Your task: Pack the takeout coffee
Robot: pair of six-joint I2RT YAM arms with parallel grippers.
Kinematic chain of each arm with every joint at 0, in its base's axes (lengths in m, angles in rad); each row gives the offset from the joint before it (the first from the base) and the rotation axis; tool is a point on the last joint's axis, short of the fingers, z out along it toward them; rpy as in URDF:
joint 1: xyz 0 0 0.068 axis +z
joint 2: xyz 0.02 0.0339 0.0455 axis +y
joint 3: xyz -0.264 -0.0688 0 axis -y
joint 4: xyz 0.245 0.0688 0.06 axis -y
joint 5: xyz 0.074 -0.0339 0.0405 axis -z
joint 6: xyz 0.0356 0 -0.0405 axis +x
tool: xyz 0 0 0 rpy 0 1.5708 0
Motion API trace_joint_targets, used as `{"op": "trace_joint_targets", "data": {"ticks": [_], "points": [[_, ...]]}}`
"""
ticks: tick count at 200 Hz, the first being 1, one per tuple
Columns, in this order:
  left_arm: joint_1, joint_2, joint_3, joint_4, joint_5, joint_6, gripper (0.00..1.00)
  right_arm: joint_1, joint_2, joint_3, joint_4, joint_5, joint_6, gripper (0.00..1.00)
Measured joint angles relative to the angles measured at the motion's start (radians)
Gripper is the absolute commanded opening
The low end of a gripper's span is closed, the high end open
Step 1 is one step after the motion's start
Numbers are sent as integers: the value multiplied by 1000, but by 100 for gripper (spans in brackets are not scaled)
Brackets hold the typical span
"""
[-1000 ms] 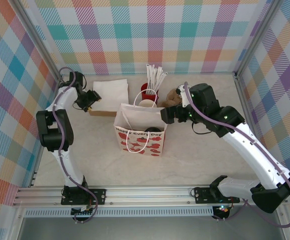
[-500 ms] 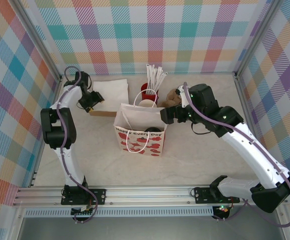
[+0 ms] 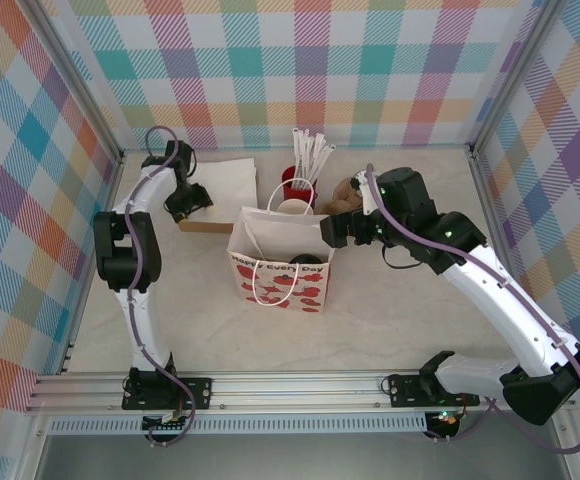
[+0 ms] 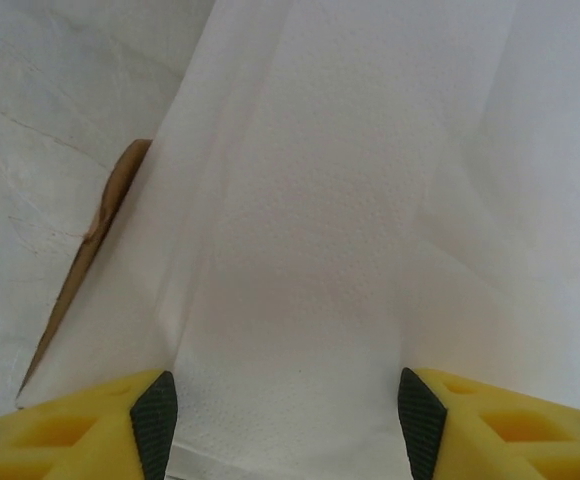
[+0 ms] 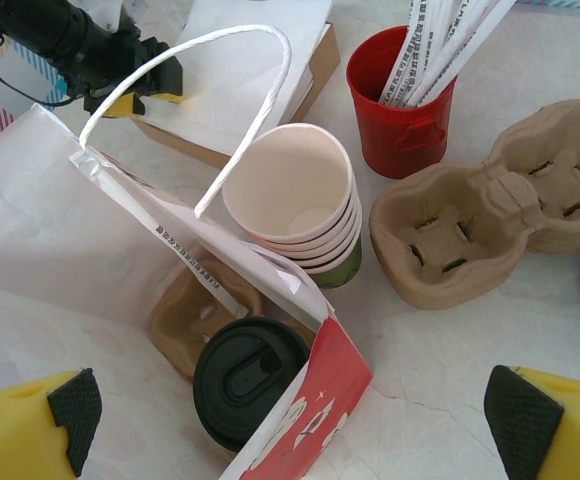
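A stack of olive-green paper cups (image 5: 342,268) with cream-white insides stands on the table just behind the gift bag (image 5: 315,405), also seen from above as the cup stack (image 3: 295,207). Inside the white, red-hearted bag (image 3: 280,268) a black-lidded cup (image 5: 248,380) sits in a brown pulp carrier (image 5: 182,318). My right gripper (image 5: 295,425) hangs open over the bag's right rim, seen from above as the right gripper (image 3: 336,228). My left gripper (image 4: 288,430) is open, low over white napkins (image 4: 350,200); from above the left gripper (image 3: 190,200) is at the napkins' left edge.
A red cup (image 5: 400,115) of white paper-wrapped sticks stands behind the cup stack. An empty pulp cup carrier (image 5: 480,220) lies to its right. The napkins (image 3: 222,178) rest on a brown cardboard piece (image 4: 90,240). Plaid walls close in the table.
The left arm has swung rightward and away from the left wall, bringing its gripper onto the napkins' edge. The right arm and the bag have not moved.
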Motion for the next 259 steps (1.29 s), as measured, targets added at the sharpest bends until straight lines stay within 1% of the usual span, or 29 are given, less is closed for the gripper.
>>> {"op": "trace_joint_targets", "data": {"ticks": [18,41,127,164,207,236,259], "points": [[-14,14,12,-14,-40,16,58,0,0,0,0,0,0,100],[-17,18,15,-20,-57,24,53,0,0,-2,0,0,0,100],[-21,23,53,-63,-73,47,45,0,14,-13,7,-1,0,100],[-22,23,90,-74,-72,53,39,0,19,-13,8,-5,1,100],[-22,23,97,-79,-68,68,28,0,20,-13,8,-5,1,100],[-22,23,97,-79,-65,69,16,0,20,-13,7,-5,1,100],[-22,23,97,-82,-64,76,9,0,20,-13,7,-4,1,100]]}}
